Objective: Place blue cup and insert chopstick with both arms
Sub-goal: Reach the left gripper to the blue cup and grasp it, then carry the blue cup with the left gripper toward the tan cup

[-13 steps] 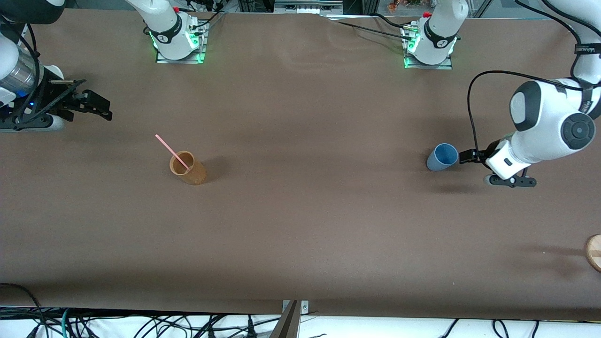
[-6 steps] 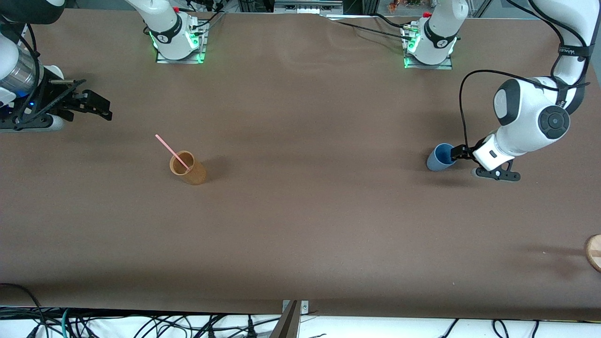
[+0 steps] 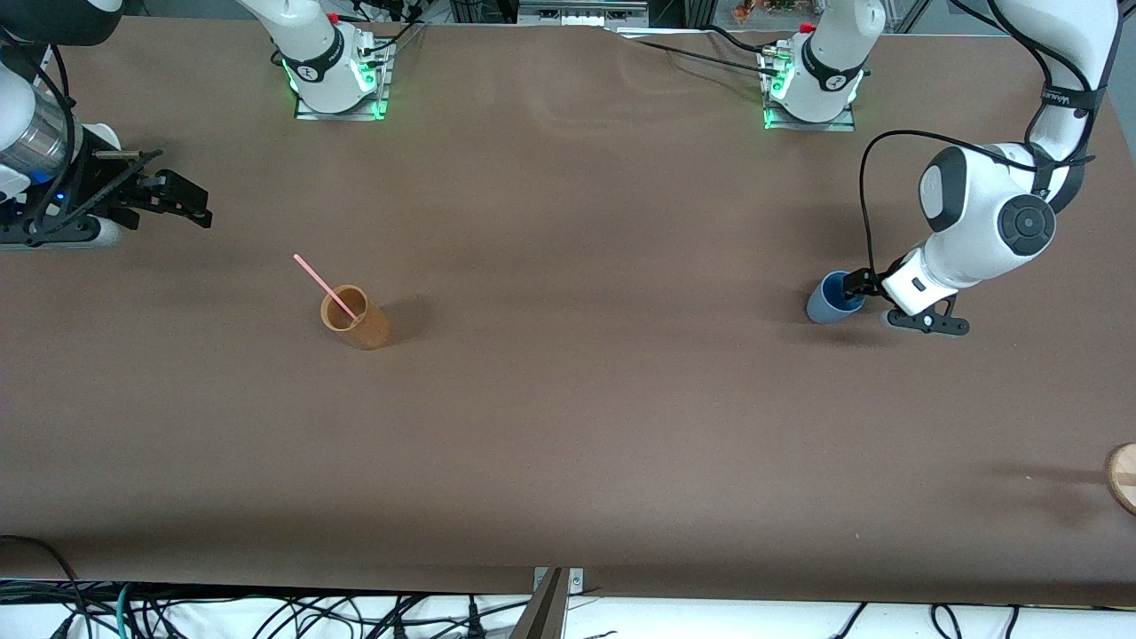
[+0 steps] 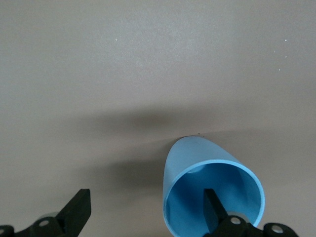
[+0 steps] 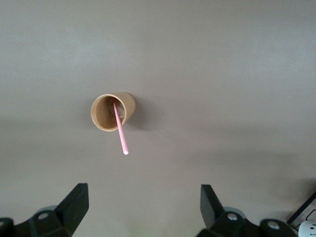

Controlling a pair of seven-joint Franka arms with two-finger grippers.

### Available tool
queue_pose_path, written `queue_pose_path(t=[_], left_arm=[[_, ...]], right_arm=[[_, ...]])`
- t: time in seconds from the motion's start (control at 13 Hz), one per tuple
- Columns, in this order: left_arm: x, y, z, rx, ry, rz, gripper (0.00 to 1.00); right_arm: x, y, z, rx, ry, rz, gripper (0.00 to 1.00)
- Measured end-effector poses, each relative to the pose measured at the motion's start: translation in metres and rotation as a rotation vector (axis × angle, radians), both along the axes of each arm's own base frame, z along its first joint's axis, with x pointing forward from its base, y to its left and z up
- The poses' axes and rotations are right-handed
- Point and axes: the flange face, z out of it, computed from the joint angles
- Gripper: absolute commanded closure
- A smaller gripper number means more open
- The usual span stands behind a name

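My left jaws straddle the blue cup's rim.

The blue cup (image 3: 834, 298), plain and tapered, stands on the worktop (image 3: 577, 417) toward my left arm's end; my left gripper (image 4: 145, 212) is spread wide, one finger (image 4: 213, 210) inside it. My right gripper (image 3: 182, 200) waits, spread wide. The pink chopstick (image 3: 326, 288) leans in the brown cup (image 3: 355, 319).

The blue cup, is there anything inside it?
Only a gripper finger. The blue cup stands upright, and one finger of the open left gripper reaches inside; otherwise it looks empty.
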Motion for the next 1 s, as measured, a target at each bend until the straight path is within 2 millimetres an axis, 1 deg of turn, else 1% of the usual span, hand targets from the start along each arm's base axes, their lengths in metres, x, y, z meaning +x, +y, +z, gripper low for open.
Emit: queue_pose_path(t=[0.15,0.23,0.31,0.38,0.46,1.0], left_arm=[[-0.006,-0.001,-0.008,0.002,-0.013,0.000,0.01],[-0.010,-0.001,-0.012,0.002,-0.017,0.000,0.11],[-0.012,-0.001,-0.015,0.003,-0.016,-0.001,0.51],[-0.013,-0.001,-0.016,0.003,-0.015,-0.001,0.81],[-0.013,-0.002,-0.016,0.003,-0.015,-0.001,1.00],[-0.014,-0.002,-0.015,0.003,-0.015,-0.002,1.00]], right_arm=[[0.000,0.000,0.000,0.000,0.000,0.000,0.00],[0.000,0.000,0.000,0.000,0.000,0.000,0.00],[0.000,0.000,0.000,0.000,0.000,0.000,0.00],[0.000,0.000,0.000,0.000,0.000,0.000,0.00],[0.000,0.000,0.000,0.000,0.000,0.000,0.00],[0.000,0.000,0.000,0.000,0.000,0.000,0.00]])
